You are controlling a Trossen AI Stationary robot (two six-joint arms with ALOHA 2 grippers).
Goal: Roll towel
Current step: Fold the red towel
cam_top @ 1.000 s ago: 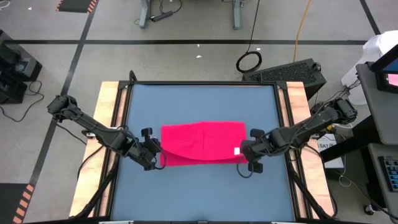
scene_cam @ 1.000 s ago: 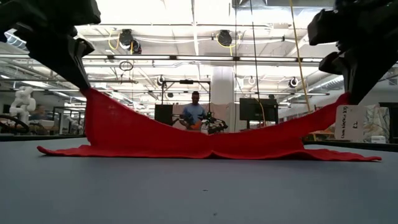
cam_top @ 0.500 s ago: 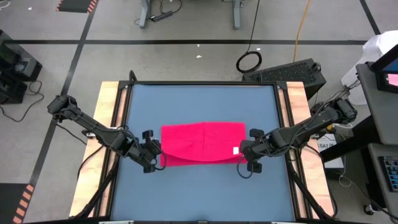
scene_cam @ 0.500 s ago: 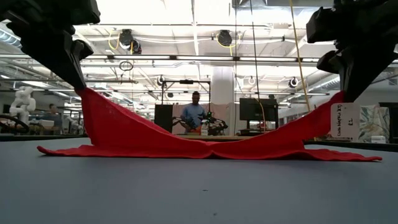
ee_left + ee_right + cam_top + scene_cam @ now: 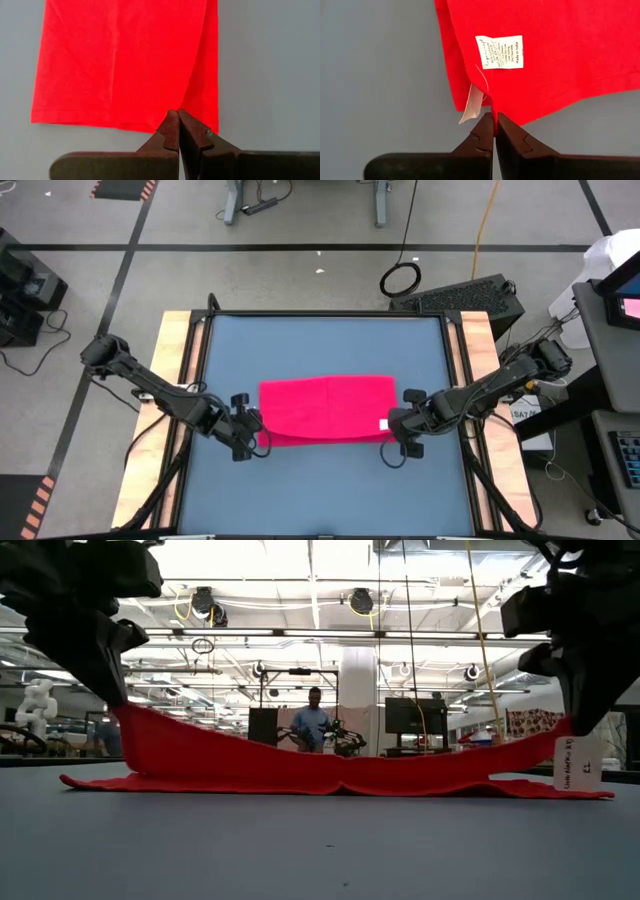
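Two hands lower the raised near edge of a red cloth towel toward a blue-grey desk.

Both hold the bright red-pink soft cloth towel [image 5: 326, 409], which lies at the middle of the flat blue-grey desk [image 5: 320, 340] with wooden side strips. At the towel's near left corner the left hand [image 5: 252, 437] has its dark fingers pressed together, pinching the cloth; at the near right corner the right hand [image 5: 392, 434] pinches likewise, beside the small white printed tag [image 5: 499, 51]. From desk level, both pinched corners are raised and the cloth sags to the desk between them. Beyond the towel, a person [image 5: 313, 720] stands far back in the room.
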